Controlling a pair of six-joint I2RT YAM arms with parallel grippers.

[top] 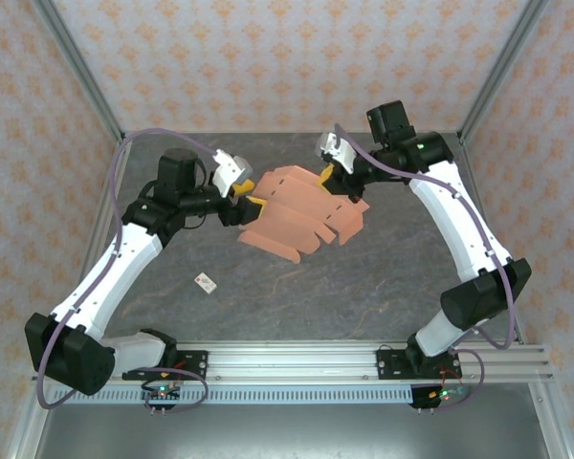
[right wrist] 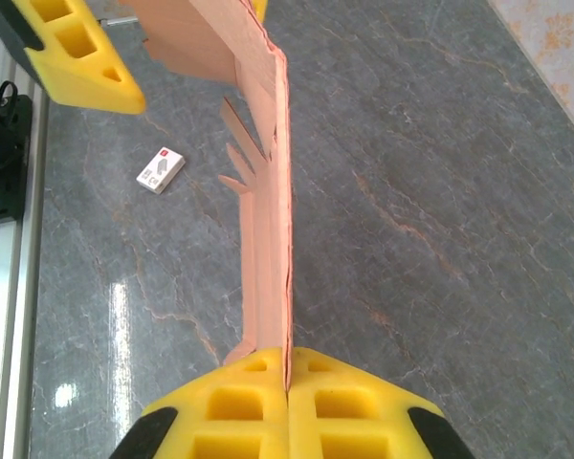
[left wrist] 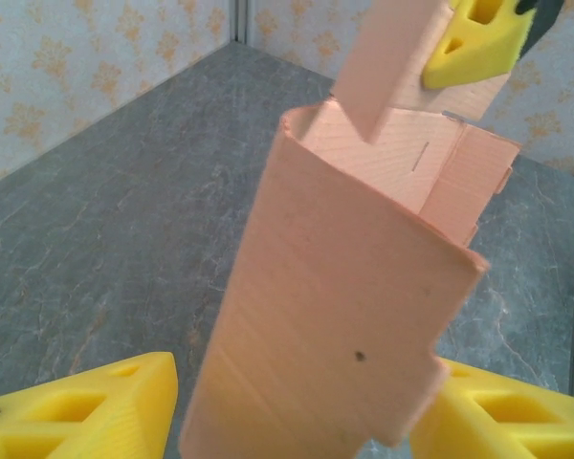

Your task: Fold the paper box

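Above the worktop (top: 364, 287), mid-fold: pinching paper box (top: 301, 215) in closed right tool (right wrist: 287, 368), straddling it with wide-open left tool (left wrist: 304, 373); creasing probably next.

Grey marbled table (top: 364, 287), small white red-marked tag (top: 206, 282) lying on it
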